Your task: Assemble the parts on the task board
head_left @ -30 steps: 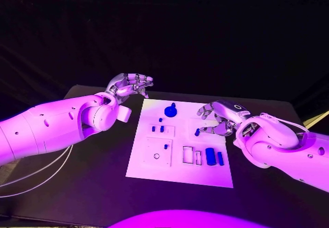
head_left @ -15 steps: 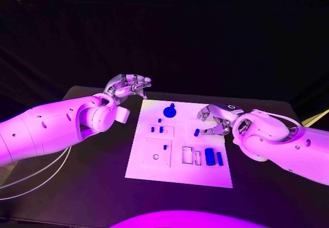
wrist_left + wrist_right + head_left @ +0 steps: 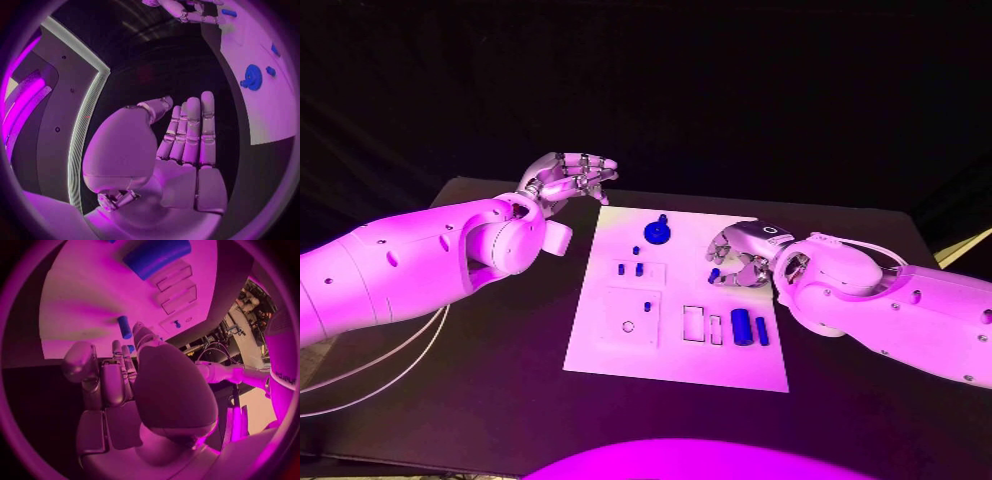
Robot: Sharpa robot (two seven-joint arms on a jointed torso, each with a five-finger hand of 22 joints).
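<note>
The white task board [image 3: 678,350] lies mid-table. A round blue part [image 3: 656,232] sits at its far end, with small blue pegs [image 3: 630,268] below it. A blue block [image 3: 741,327] and a thin blue bar [image 3: 762,331] lie near the slots. My right hand [image 3: 740,262] hovers low over the board's right side, fingers curled down around a short blue peg [image 3: 714,275]. In the right wrist view the peg [image 3: 124,326] lies at the fingertips [image 3: 140,331]; whether it is gripped is unclear. My left hand [image 3: 567,178] is raised beyond the board's far left corner, holding nothing.
Empty rectangular slots [image 3: 694,325] and a square recess with a hole [image 3: 630,320] sit in the board's near half. Black table [image 3: 488,400] surrounds the board. In the left wrist view the board's corner [image 3: 269,125] and the round blue part [image 3: 253,77] lie past my open palm.
My right hand has shifted left over the board, closing in on the short blue peg. The left hand has stayed where it was.
</note>
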